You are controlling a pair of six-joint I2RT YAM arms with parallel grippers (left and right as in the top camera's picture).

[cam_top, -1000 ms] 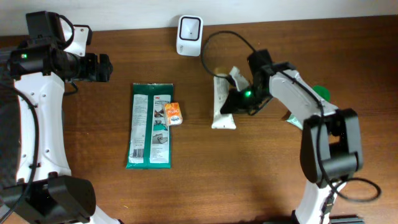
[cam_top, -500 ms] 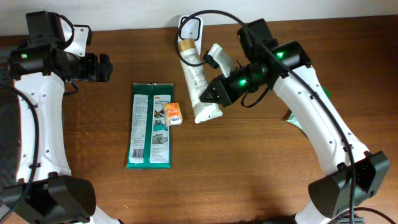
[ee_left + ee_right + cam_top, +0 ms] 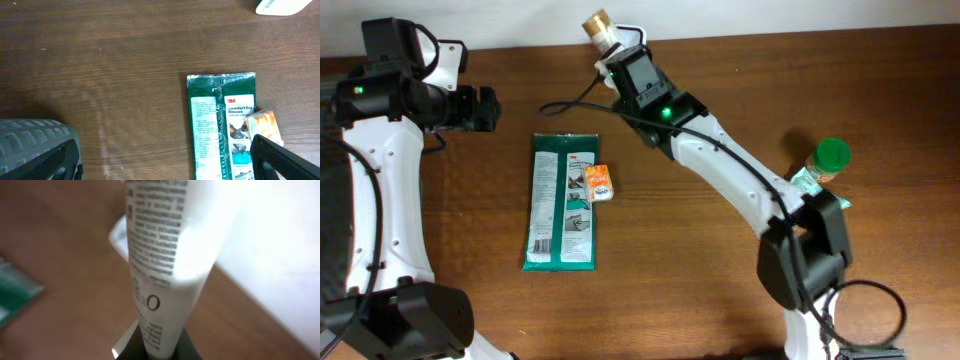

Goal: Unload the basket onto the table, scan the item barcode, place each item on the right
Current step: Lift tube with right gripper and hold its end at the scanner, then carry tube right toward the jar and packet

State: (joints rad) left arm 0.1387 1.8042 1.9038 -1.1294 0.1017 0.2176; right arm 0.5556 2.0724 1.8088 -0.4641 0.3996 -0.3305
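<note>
White tube (image 3: pixel 160 245), printed with small text, was clamped by the closed right gripper (image 3: pixel 155 347) and held just above the scanner (image 3: pixel 282 5). Pick-up looked done. Turning a barcode, none visible, toward the scanner apparently remained. Its long axis ran out from the jaws, gold cap (image 3: pixel 596 21) pointing past the scanner's far side. Left gripper (image 3: pixel 490 108), well apart from the scanner, hung wide open and empty.

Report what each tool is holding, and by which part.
The right tool grips the white tube near its tail end, opposite the gold cap. The left tool is open and holds nothing.
</note>
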